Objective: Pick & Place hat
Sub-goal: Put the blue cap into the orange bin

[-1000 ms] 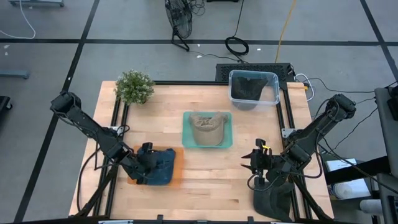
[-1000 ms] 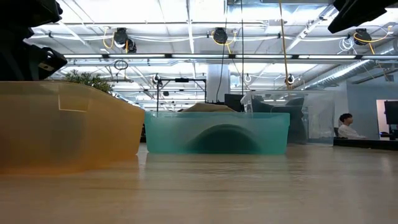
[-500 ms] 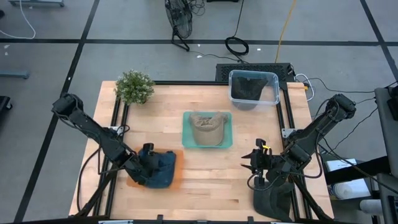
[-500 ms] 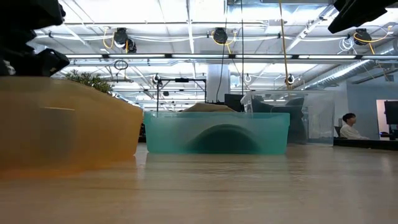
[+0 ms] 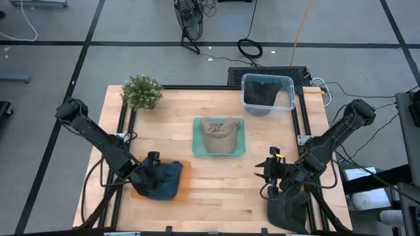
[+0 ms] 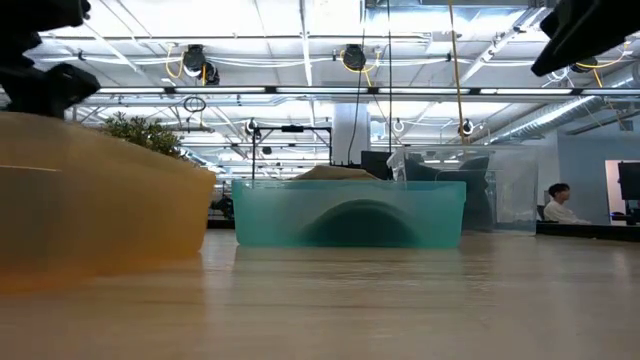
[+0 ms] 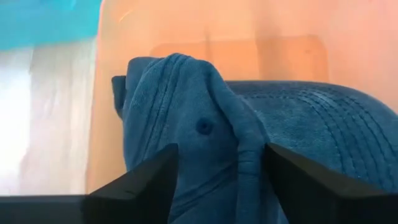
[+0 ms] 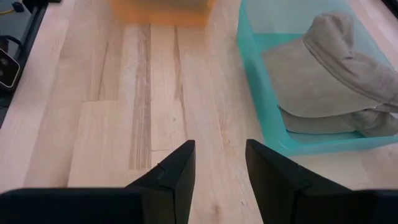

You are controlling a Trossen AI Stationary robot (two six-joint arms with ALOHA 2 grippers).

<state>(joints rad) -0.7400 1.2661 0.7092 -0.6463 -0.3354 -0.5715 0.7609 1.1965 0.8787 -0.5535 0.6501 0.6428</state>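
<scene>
1. Blue hat lies in the orange bin at the table's front left, crown button facing the left wrist camera.
2. Left gripper sits low over that hat, its fingers spread wide on either side of the fabric, gripping nothing.
3. Right gripper hovers above bare wood at the front right, fingers parted and empty.
4. Beige hat rests in the teal bin at the centre.
5. Clear bin at the back right holds a dark hat; a potted plant stands back left.
</scene>
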